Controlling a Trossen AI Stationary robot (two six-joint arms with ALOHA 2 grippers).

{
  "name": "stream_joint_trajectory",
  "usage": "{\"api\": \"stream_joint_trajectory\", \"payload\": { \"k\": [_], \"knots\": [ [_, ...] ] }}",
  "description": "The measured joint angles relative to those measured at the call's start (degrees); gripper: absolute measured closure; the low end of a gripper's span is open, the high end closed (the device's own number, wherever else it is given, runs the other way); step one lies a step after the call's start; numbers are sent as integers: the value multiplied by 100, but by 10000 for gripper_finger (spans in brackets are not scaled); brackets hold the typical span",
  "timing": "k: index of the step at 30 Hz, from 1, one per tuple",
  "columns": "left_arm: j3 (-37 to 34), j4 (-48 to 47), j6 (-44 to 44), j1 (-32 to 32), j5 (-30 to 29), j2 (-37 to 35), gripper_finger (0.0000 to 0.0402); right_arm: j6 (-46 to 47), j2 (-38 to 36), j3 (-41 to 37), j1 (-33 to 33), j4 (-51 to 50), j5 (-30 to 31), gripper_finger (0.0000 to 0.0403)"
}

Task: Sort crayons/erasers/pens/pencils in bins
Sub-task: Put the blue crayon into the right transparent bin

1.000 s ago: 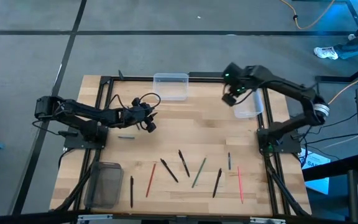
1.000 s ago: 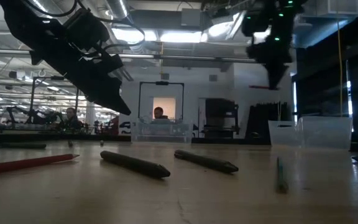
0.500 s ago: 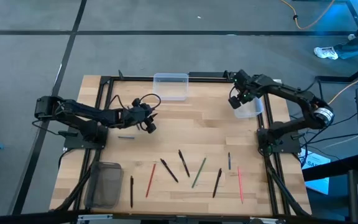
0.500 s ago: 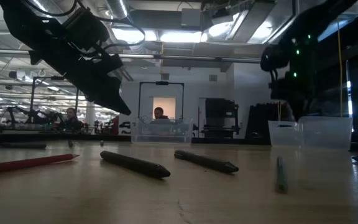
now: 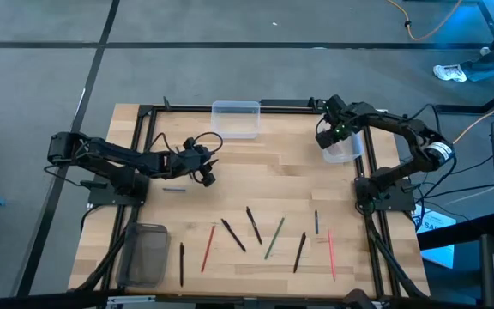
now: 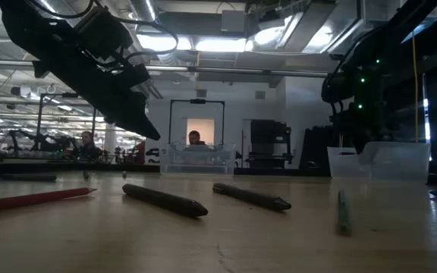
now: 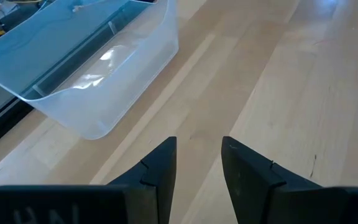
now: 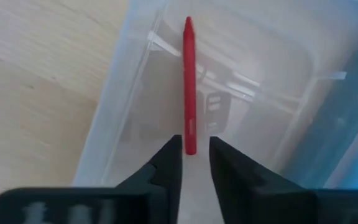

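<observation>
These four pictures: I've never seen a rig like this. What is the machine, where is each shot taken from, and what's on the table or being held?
Two dark robot arms work at a wooden table. One picture looks straight down, one looks level across the tabletop, and two come from cameras on the arms' wrists. The left gripper hovers open and empty over bare wood, facing the far clear bin. The right gripper is over the other clear bin, its fingertips parted and empty; a red crayon lies in that bin. A dark grey bin sits at the near left corner. Pens and pencils lie scattered along the near side.
</observation>
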Motion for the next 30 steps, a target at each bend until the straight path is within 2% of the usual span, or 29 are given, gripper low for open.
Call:
{"api": "stream_joint_trajectory", "payload": {
  "k": [4,8,12,15,18,21,26,30],
  "knots": [
    [0,0,0,0,0,0,282,-5,0,0,0,53,3,280],
    [0,0,0,0,-2,0,282,-234,0,143,0,-23,1,270],
    [0,1,29,2,-5,0,282,-307,-265,825,128,-451,-513,270],
    [0,2,39,2,-120,0,282,-271,-735,1458,429,-520,-563,270],
    [0,4,42,4,-211,0,282,-133,-1152,1835,915,-503,-462,270],
    [0,25,149,8,-308,0,282,-582,-1398,1869,1720,-450,-728,270],
    [-2,118,297,8,-402,0,282,-975,-1421,1352,3270,-690,-806,270],
    [-2,118,257,-47,-407,0,282,-1157,-1324,776,4156,-1165,-811,270]
  ]
}}
